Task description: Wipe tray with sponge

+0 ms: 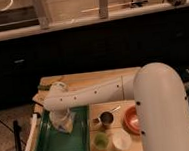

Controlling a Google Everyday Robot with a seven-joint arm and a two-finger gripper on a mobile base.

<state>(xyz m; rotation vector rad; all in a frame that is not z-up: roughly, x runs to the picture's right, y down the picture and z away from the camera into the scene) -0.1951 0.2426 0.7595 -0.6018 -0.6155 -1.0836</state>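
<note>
1. Closest up is my own fat white upper arm [159, 114]. It fills the right side and hides the right end of the wooden table [91, 80].
2. Along the table's near edge, the dark-green tray [47, 145] lies flat on the left end. Just right of it stand 2 cups side by side, a small light-green cup [101, 140] and a white cup [120, 140].
3. 1 row back there's a shiny metal cup [106, 120], with the orange-red bowl [130, 121] to its right, partly tucked behind my arm.
4. My gripper [61, 122] points straight down inside the tray, over its far half. Honestly can't tell if it's clamped or slack.
5. A pale lump right at the gripper's lower end, down at the tray floor, looks like the sponge [63, 128]. I can't really make out its outline against the gripper.
6. My white forearm [85, 97] runs level from the big arm leftward over the middle of the table to the wrist above the tray.
7. Behind the table are dark cabinet fronts [85, 45], and above those a pale ledge [82, 20].
</note>
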